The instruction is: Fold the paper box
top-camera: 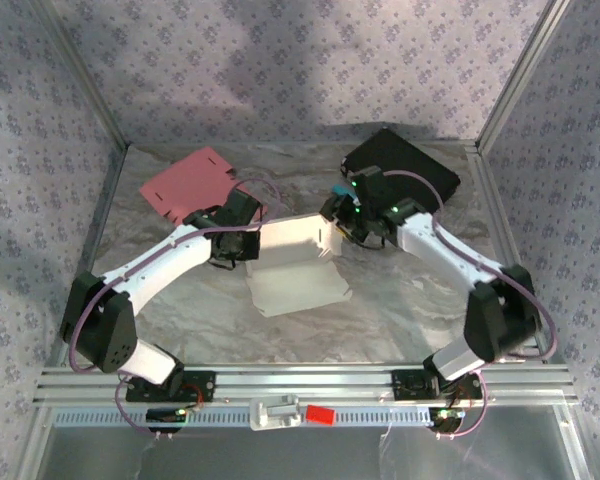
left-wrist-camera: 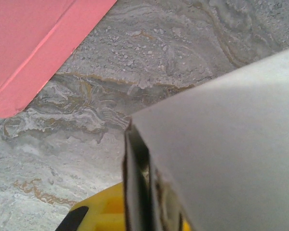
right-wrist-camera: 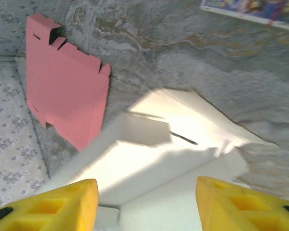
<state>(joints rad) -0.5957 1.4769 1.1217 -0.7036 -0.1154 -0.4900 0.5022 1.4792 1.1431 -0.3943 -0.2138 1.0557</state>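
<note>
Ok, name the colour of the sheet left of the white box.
Pink sheet, best in the right wrist view.

Matt paper box [top-camera: 298,270]; matt pink card [top-camera: 188,185]

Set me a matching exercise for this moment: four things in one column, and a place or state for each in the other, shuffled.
Things
1. white paper box
2. pink sheet
3. left pincer
4. right pincer

Places or states
A. open, nothing between its yellow fingers
B. lying flat at the far left
C. shut on an edge of the white box
D. in the centre, partly folded

Pairs: 1-D, 2-B, 3-C, 4-A
</note>
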